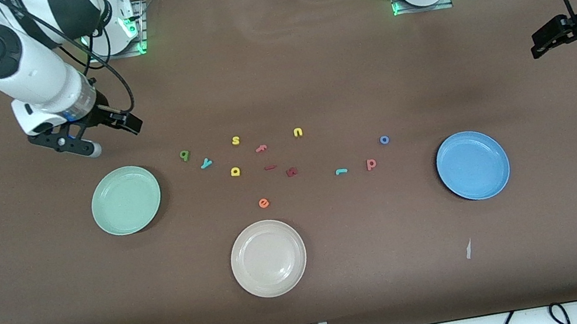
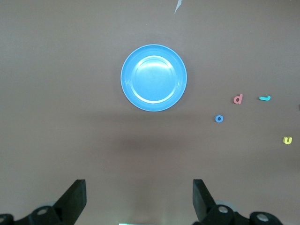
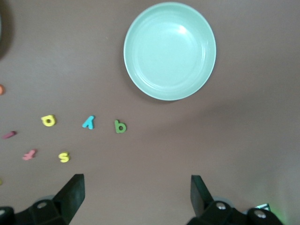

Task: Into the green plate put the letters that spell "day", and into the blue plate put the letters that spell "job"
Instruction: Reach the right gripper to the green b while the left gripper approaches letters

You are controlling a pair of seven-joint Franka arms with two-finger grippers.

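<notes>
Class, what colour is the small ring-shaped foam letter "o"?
Blue; the small ring-shaped foam letter "o" shows best in the left wrist view.

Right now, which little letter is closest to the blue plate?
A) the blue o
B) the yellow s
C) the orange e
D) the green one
A. The blue o lies on the table nearest the blue plate, with the pink letter just a little farther off, while the others sit more toward the green plate.
</notes>
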